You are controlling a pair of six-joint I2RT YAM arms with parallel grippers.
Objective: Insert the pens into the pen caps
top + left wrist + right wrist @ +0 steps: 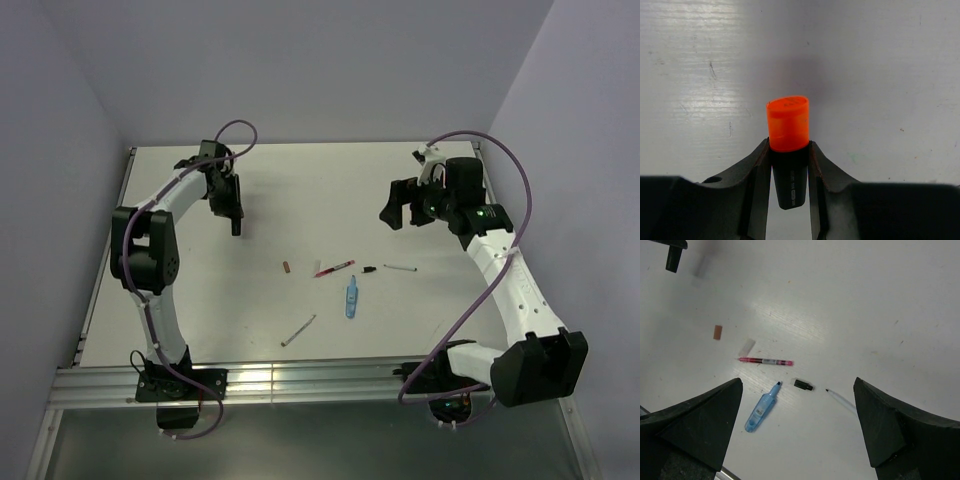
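Clamping the stubby black marker [788,125] by its barrel, the left gripper [788,150] points its orange end outward; the barrel's white print is too small to read. The right gripper [797,384] hangs wide open above the table [865,300], where 1 black cap [803,385] lies between the light-blue marker [761,407], its label illegible, and the white pen [841,399].

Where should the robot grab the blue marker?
Grab the blue marker around its fat middle, coming straight down from above and squeezing across its width. It lies flat on the table, and its dark tip end is narrow.
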